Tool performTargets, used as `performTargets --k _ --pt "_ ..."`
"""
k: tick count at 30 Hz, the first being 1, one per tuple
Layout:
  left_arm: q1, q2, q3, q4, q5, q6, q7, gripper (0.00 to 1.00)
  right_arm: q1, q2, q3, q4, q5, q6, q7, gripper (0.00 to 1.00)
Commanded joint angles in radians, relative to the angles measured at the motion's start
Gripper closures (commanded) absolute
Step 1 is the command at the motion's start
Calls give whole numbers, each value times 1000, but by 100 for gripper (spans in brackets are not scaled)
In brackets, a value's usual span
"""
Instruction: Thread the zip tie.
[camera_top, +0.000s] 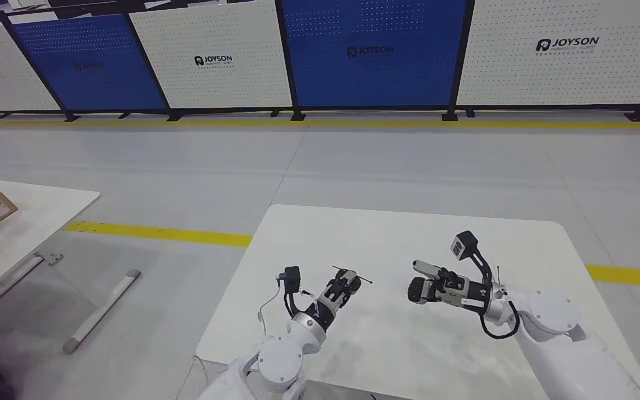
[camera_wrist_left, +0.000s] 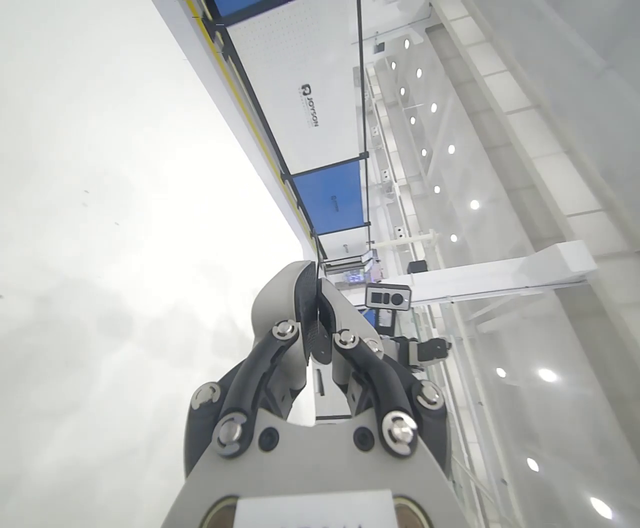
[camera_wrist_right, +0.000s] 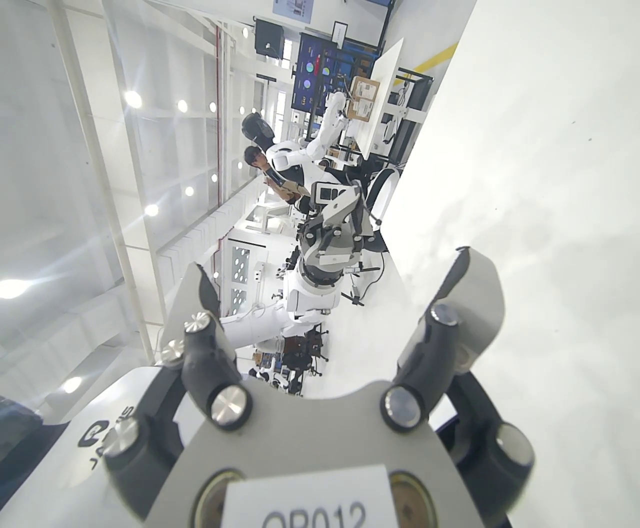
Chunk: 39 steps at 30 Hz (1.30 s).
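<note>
**A:** Start with the zip tie. It's a thin black strip held in the air over the near half of the table, with both ends poking out past the fingers.

**B:** And the left gripper has it. From its wrist camera, the left gripper has its pads pressed together on a dark sliver. That's probably the strap edge-on, though it's too thin there to be sure.

**A:** Why pinch it mid-strap?

**B:** That looks deliberate. Both ends stay free above the table, so the tail can be bent round to the head without the tabletop getting in the way.

**A:** Further along the table's near half, toward its right side, there's the right gripper.

**B:** It's well apart from the strap and facing it. Its own camera shows the right gripper with fingers spread wide and nothing between them.

**A:** So it's set up as the receiving hand?

**B:** That's the likely reading. It's lifted off the table at about the strap's height, and it's open because it has a loose end to take.

**A:** How far along is the task?

**B:** Early, by the look of it. The strap lies straight with no loop formed. The next move calls for a fine grab on a thin, springy end, and a slightly off pinch could flick it aside.
</note>
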<state>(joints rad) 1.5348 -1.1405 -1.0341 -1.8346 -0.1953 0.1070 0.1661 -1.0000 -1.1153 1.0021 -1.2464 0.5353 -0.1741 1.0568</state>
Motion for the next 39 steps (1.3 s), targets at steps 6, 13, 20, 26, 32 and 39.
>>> performTargets --k 6,13,20,26,32,39 --pt "0 0 0 -1 -2 -2 1 100 -16 2 7 -27 -22 -2 -31 0" --pt "0 0 0 -1 -2 -2 1 100 -109 44 158 -79 -82 -28 -58 0" --pt "0 0 0 -1 -2 -2 1 100 -172 64 223 -134 -123 -11 -61 0" --pt "-2 -3 -6 -7 -20 -14 2 100 -172 64 223 -134 -123 -11 -61 0" --pt "25 -3 -56 -107 -83 -112 -27 100 -172 64 223 -134 -123 -11 -61 0" --pt "78 -3 -103 -223 -160 -194 -48 100 -172 64 223 -134 -123 -11 -61 0"
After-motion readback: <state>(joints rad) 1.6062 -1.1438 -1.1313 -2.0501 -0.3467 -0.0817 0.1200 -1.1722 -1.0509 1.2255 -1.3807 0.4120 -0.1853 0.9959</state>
